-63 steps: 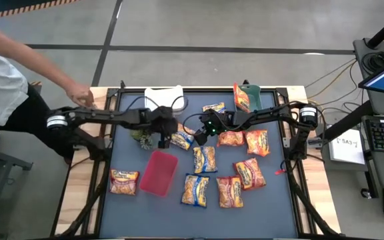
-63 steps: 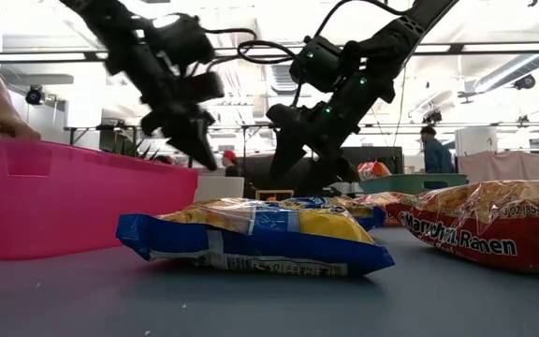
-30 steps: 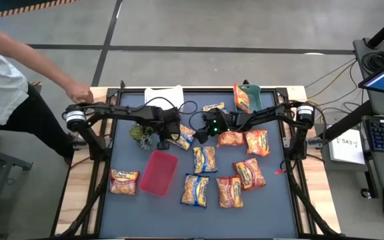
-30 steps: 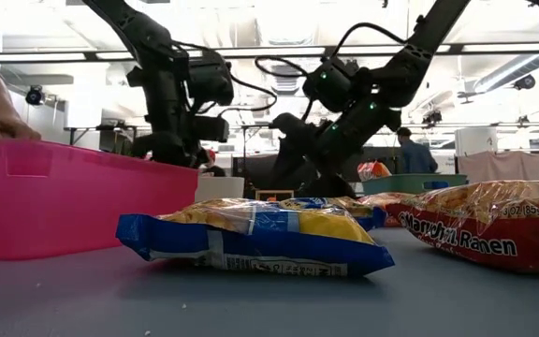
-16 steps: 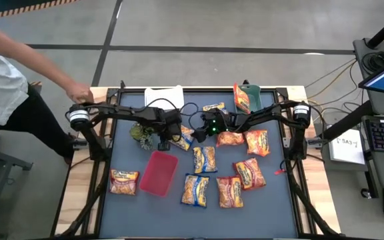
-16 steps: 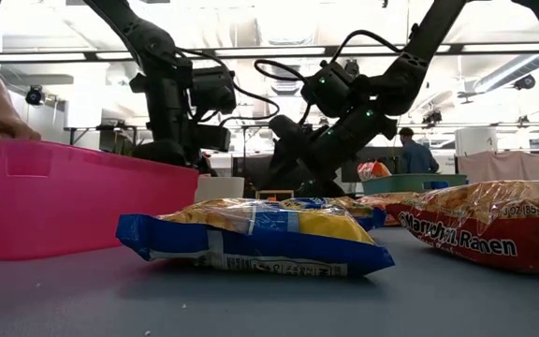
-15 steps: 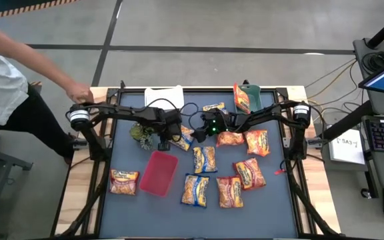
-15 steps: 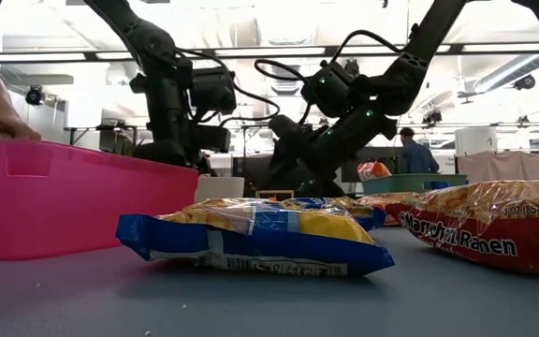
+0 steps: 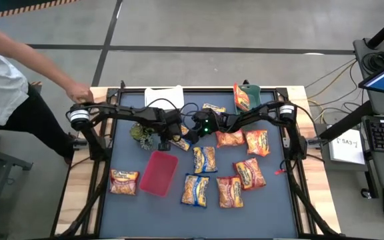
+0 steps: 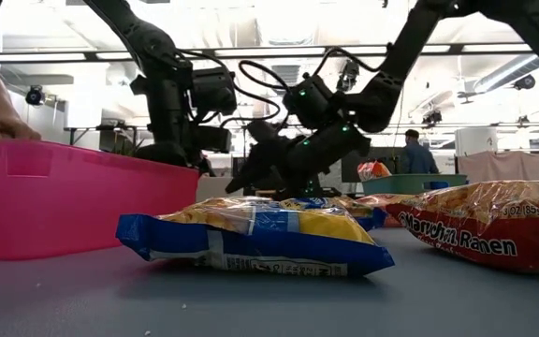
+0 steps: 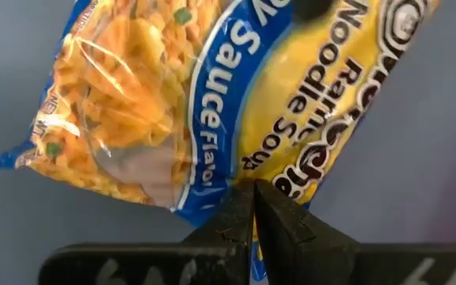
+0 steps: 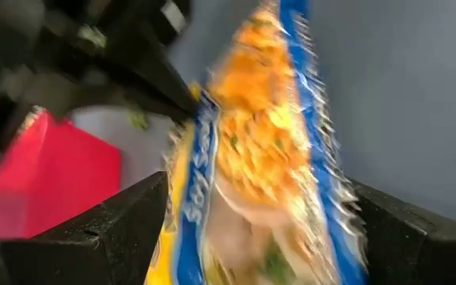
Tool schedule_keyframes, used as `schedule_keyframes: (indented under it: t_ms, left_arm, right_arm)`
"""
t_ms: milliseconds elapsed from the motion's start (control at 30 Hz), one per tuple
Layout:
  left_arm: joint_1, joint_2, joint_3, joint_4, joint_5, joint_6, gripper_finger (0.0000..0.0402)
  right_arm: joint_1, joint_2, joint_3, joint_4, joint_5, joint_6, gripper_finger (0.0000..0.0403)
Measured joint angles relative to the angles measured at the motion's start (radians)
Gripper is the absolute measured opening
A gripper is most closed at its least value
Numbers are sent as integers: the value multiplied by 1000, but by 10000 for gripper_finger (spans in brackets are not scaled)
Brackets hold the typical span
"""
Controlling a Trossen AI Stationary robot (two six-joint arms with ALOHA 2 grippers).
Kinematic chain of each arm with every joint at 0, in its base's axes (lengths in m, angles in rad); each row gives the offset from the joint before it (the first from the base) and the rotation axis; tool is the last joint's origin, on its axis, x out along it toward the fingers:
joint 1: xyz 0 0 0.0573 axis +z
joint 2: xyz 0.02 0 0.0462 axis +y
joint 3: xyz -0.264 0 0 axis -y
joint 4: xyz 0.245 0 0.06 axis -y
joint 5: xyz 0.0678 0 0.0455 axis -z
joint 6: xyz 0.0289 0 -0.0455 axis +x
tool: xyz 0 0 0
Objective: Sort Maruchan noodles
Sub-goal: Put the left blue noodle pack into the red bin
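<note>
Several Maruchan noodles packets lie on the grey mat, most right of centre [image 9: 235,170], one at the near left [image 9: 124,181]. A blue-trimmed packet [image 9: 182,139] sits at mid-table between the arms. My left gripper [image 9: 167,143] points down at that packet's left end and is shut, holding nothing. My right gripper [image 9: 191,131] reaches in from the right, open. In the right wrist view its fingers [image 12: 117,226] stand on either side of the packet [image 12: 267,158]; whether they touch it, I cannot tell. My left gripper is at the blue-trimmed packet's blue edge [image 11: 212,194], at one end, its two shut fingers empty. The fingers come from above, pointing steeply down. The rest of the packet [image 11: 212,87] stretches away from the fingertips over the mat.
A red tray [image 9: 159,172] lies near-left of the grippers, with a small green plant [image 9: 139,133] beside my left gripper. A white container [image 9: 163,97] and a green bin [image 9: 249,93] with a packet stand at the far edge. A person's hand [image 9: 79,92] rests at the far left corner.
My right gripper has moved toward the table's left, up to the blue-trimmed packet, tipping up nearer to level and staying open. My left gripper has kept shut and come down to the packet's end.
</note>
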Motion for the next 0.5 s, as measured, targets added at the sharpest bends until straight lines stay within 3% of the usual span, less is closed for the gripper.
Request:
schedule_keyframes:
  t_ms: [300,500]
  left_arm:
    - [0,2,-1,25,-1,2,0]
    - [0,3,-2,35,-1,3,0]
  right_arm:
    - [-1,40,58,-6,-44,-16,285]
    - [0,36,51,-4,-50,-16,226]
